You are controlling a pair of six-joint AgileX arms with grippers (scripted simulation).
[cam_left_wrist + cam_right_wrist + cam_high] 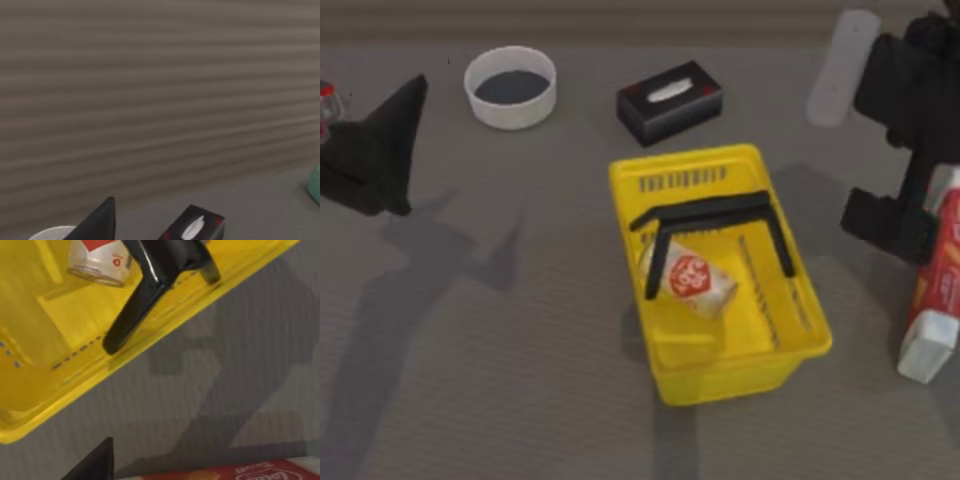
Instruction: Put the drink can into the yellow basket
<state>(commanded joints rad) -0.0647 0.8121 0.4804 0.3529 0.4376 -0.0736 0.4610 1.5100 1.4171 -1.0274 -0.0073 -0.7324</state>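
The drink can (692, 278), white with a red logo, lies on its side on the floor of the yellow basket (720, 160), under the black handles (715, 212). The right wrist view shows the can (100, 260) inside the basket (60, 385), with one handle across it. My right gripper (882, 222) hovers to the right of the basket, apart from it and empty; one dark fingertip (97, 462) shows, set off to the side. My left gripper (410, 98) is parked at the far left, and one fingertip (102, 222) shows there too.
A white bowl (510, 87) and a black tissue box (670, 102) stand behind the basket. A white and red carton (940, 290) lies at the right edge under my right arm. A pale part of my right arm shows at the back right.
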